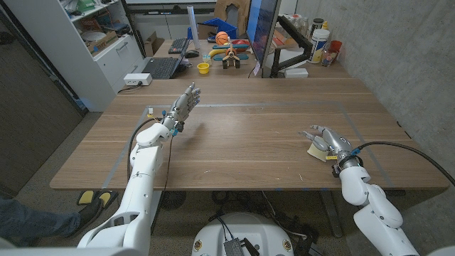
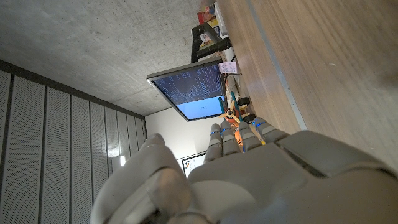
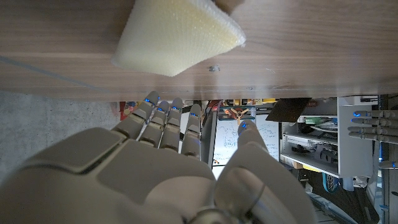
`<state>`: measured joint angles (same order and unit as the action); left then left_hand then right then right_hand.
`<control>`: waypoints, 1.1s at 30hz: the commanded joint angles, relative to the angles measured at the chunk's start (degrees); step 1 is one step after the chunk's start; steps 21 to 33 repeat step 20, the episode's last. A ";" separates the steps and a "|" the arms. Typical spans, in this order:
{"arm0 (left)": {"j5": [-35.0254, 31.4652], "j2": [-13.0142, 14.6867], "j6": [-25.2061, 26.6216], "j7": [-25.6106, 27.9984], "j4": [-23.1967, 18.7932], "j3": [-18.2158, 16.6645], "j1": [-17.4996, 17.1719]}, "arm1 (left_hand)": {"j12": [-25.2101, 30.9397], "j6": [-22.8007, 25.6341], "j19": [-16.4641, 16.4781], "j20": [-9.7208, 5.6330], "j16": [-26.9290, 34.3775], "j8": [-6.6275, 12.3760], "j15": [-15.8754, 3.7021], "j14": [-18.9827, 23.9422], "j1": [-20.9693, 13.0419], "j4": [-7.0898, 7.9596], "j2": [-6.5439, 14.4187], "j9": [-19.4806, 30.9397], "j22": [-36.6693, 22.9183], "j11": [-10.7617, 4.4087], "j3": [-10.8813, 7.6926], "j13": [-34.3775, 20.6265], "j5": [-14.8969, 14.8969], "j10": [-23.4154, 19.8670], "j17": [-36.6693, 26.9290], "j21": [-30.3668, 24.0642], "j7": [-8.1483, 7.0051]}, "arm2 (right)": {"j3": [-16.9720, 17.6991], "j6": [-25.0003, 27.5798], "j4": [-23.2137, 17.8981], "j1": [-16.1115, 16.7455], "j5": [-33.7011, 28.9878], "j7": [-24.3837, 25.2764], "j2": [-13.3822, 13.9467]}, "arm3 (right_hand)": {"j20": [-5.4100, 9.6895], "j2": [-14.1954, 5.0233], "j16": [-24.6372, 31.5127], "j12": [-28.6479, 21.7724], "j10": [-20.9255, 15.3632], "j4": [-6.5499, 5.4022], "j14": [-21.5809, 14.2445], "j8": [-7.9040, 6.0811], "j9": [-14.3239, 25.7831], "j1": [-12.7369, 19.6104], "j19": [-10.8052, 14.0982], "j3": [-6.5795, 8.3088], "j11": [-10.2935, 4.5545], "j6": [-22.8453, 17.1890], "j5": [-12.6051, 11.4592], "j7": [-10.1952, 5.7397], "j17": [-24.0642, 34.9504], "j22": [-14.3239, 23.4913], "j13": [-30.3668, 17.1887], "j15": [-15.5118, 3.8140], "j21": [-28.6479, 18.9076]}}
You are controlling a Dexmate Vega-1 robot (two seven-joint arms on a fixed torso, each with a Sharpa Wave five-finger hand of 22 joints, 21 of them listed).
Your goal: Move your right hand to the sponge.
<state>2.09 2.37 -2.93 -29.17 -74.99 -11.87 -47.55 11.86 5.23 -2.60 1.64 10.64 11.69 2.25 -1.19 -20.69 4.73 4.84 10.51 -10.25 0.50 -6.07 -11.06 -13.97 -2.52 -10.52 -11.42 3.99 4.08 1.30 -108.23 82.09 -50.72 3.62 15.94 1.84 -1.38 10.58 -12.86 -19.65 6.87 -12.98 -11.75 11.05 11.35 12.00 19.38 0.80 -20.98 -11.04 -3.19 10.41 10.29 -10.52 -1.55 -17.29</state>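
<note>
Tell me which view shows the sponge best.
Right wrist view: the sponge lies unobstructed on the wooden table, its pale yellow textured face clear, beneath the right hand. In the head view it is small and partly covered by that hand. The left wrist view looks toward the monitor instead.

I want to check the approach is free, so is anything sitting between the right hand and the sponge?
Nothing visible does. In the head view the right hand is already over the pale yellow sponge, partly covering it, with only bare table around them. The right wrist view shows the sponge below the hand with nothing between; contact cannot be told.
</note>
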 commanded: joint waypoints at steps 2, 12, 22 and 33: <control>-0.25 0.16 0.38 0.10 -0.04 0.01 -0.03 | -0.04 0.57 -0.37 0.12 0.24 0.03 0.00 0.21 -0.60 -0.10 0.02 0.32 -0.13 -0.28 0.21 -0.10 0.16 -0.12 -0.10 0.04 -0.03 | -1.11 1.50 1.29 -0.79 -0.79 0.68 0.57 | -0.14 -0.14 -0.05 0.34 -0.02 0.11 0.35 0.21 0.12 0.07 -0.23 -0.07 -0.08 -0.28 -0.50 -0.24 0.14 0.08 -0.29 -0.02 0.26; -0.14 0.20 0.02 -0.06 0.26 -0.09 0.19 | -0.04 0.66 -0.41 0.18 0.25 0.03 -0.04 0.23 -0.62 -0.08 0.05 0.33 -0.14 -0.29 0.28 -0.10 0.20 -0.13 -0.10 0.03 -0.05 | -2.03 2.50 1.70 -1.14 -1.11 0.78 0.96 | -0.16 -0.20 0.03 0.28 -0.17 0.11 0.27 0.20 0.13 0.06 -0.31 -0.06 -0.21 -0.34 -0.52 -0.43 0.14 0.09 -0.29 -0.01 0.51; -0.27 0.50 0.43 -0.15 0.01 -0.15 0.12 | -0.02 0.66 -0.50 0.21 0.25 0.00 -0.07 0.23 -0.65 -0.08 0.09 0.33 -0.14 -0.33 0.32 -0.10 0.22 -0.17 -0.10 0.05 -0.08 | -2.54 2.58 2.32 -1.50 -0.63 1.08 1.11 | -0.16 -0.23 0.08 0.26 -0.24 0.12 0.23 0.19 0.13 0.06 -0.33 -0.06 -0.16 -0.42 -0.53 -0.48 0.13 0.10 -0.30 -0.07 0.76; -0.27 0.50 0.43 -0.15 0.01 -0.15 0.12 | -0.02 0.66 -0.50 0.21 0.25 0.00 -0.07 0.23 -0.65 -0.08 0.09 0.33 -0.14 -0.33 0.32 -0.10 0.22 -0.17 -0.10 0.05 -0.08 | -2.54 2.58 2.32 -1.50 -0.63 1.08 1.11 | -0.16 -0.23 0.08 0.26 -0.24 0.12 0.23 0.19 0.13 0.06 -0.33 -0.06 -0.16 -0.42 -0.53 -0.48 0.13 0.10 -0.30 -0.07 0.76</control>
